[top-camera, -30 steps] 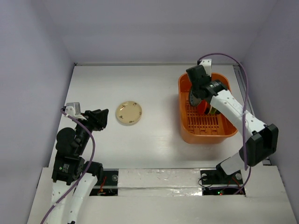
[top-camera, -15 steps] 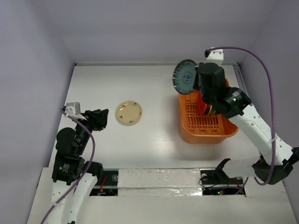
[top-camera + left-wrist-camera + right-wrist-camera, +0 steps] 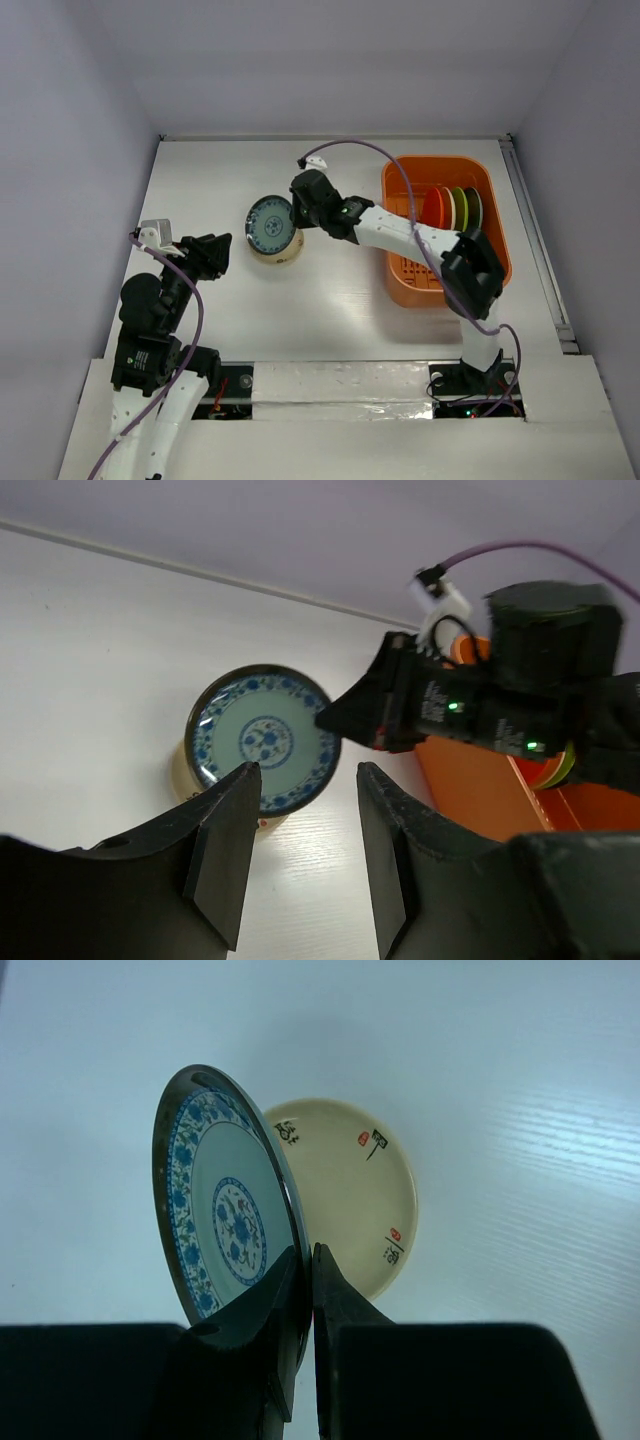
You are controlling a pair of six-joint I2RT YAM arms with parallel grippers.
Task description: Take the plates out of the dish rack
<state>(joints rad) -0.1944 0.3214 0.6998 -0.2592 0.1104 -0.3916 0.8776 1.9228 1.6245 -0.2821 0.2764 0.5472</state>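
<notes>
My right gripper (image 3: 296, 218) (image 3: 305, 1256) is shut on the rim of the blue-white patterned plate (image 3: 270, 225) (image 3: 226, 1210) and holds it tilted just above the cream plate (image 3: 285, 252) (image 3: 355, 1190) on the table. The patterned plate also shows in the left wrist view (image 3: 262, 738). The orange dish rack (image 3: 400, 275) (image 3: 500, 785) stands at the right with several plates on edge in its far end: orange-red (image 3: 434, 208), cream, yellow-green (image 3: 458, 206) and dark (image 3: 474, 208). My left gripper (image 3: 222, 248) (image 3: 305, 780) is open and empty, left of the cream plate.
A purple cable (image 3: 400, 195) loops from the right wrist over the rack. The table's side walls rise at left and right. The right arm (image 3: 400, 232) stretches across the table from the rack toward the plates.
My right gripper has lifted the patterned plate out of the rack and carried it left and down to just over the cream plate. The left arm has not moved.
</notes>
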